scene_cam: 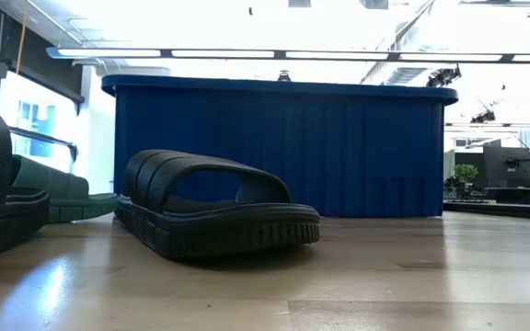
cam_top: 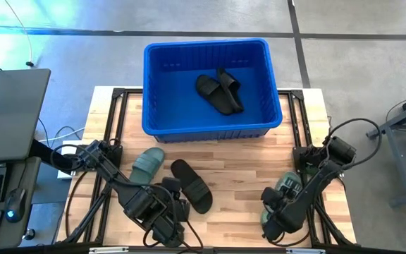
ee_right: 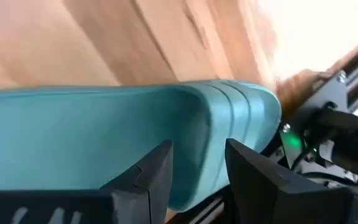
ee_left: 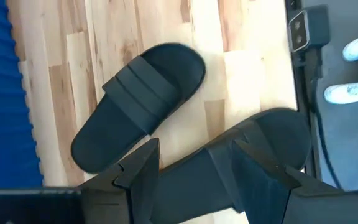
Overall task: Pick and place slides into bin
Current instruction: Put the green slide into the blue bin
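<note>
Two black slides (cam_top: 219, 92) lie overlapping in the blue bin (cam_top: 161, 123) at the bench's (cam_top: 245, 159) far edge; four remain on the bench. Left claw (ee_left: 194, 168) hovers well above a black slide (ee_left: 241, 165) near the front edge, fingers partly open, not yet clamped, probably lined up for a grasp. Another black slide (ee_left: 138, 106) and a green slide (cam_top: 148, 164) lie just beside it. Right claw (ee_right: 197, 165) sits partly open over a green slide (ee_right: 104, 137) at the front right corner; contact unclear.
</note>
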